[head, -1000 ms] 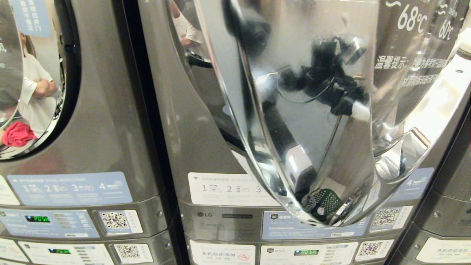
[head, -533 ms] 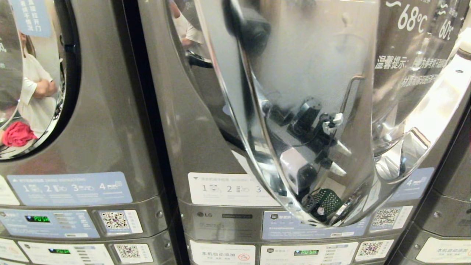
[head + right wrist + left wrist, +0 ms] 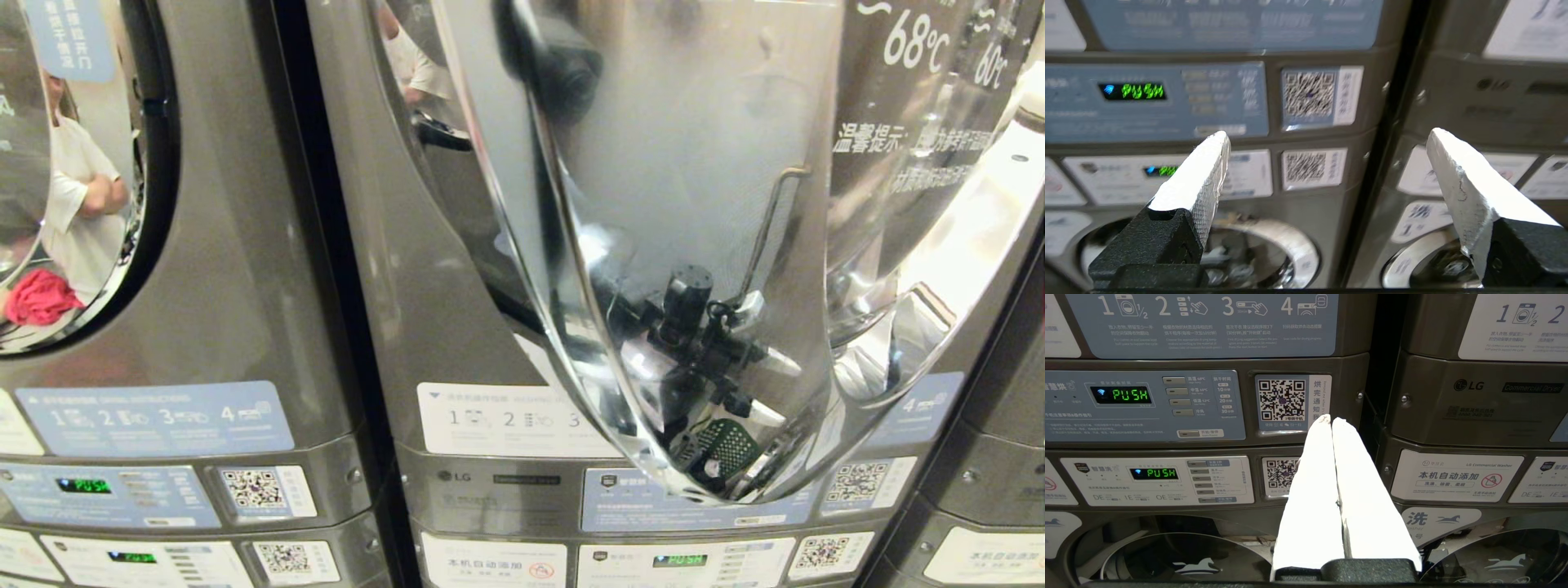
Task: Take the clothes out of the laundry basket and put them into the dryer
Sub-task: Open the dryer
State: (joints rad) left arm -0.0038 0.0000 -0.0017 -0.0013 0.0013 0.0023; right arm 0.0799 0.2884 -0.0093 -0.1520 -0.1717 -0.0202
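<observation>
Facing a bank of grey stacked machines, the robot is judged to be at the reaching step: no garment is held, and the next move calls for the free arm to be brought to the laundry basket, which is seen in none of the views, so neither it nor the clothes in it can be placed. Nearest in the right wrist view, the right gripper (image 3: 1327, 143) is shown with its two white tapered fingers spread as wide as they go, nothing between them and nothing touched; beyond the gap, at 12 o'clock, a square QR code sticker (image 3: 1309, 94) is seen, and at 10 o'clock a green "PUSH" display (image 3: 1143, 91). In the left wrist view the left gripper (image 3: 1331, 421) is shown with its white fingers pressed flat together on nothing, parked before another control panel. Farther off, in the head view, the open chrome-rimmed glass dryer door (image 3: 694, 245) stands at 12 o'clock, a dark arm mirrored low in its glass. At 9 o'clock, in the neighbouring round door, a red cloth (image 3: 37, 298) and a person in white are reflected.
</observation>
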